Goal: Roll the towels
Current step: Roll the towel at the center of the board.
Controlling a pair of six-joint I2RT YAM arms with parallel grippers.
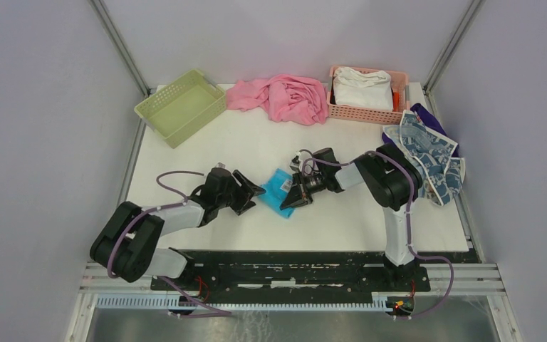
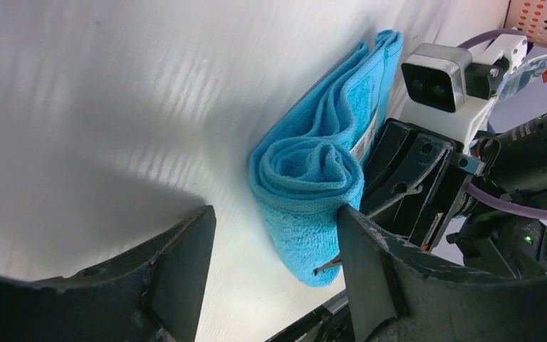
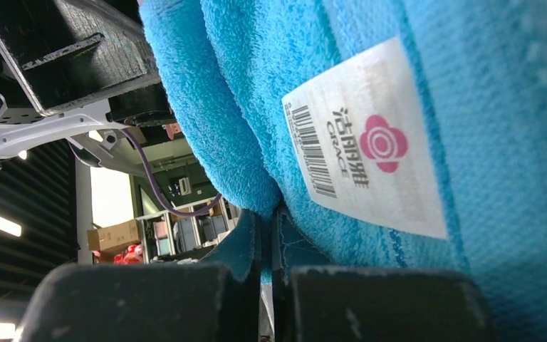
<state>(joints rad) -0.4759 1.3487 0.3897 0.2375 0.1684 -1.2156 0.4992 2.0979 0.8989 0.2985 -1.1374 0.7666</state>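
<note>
— blue terry, soft and light: the blue towel lies near the middle of the surface, a touch toward 6 o'clock, with one end coiled into a loose spiral. how do you reckon it will handle?
— limp, with no stiffness at all. the pile looks grippy rather than slick, so it should not slide out of a pinch. i'd judge the coil would spring loose if let go, though. nothing fragile about it.
— who has it?
— the right jaws reach from 3 o'clock and are pinched tight on a fold of its edge, near the sewn label. the left jaws, at its 9 o'clock, stand wide and hold nothing; one finger sits just beside the coiled end.
— where would you take hold?
— across the whole coil, through its thick middle. a single outer layer would likely just peel away and undo the roll.
— and the others?
— the printed towel is heaped at the 3 o'clock edge of the surface, not yet rolled.
</note>
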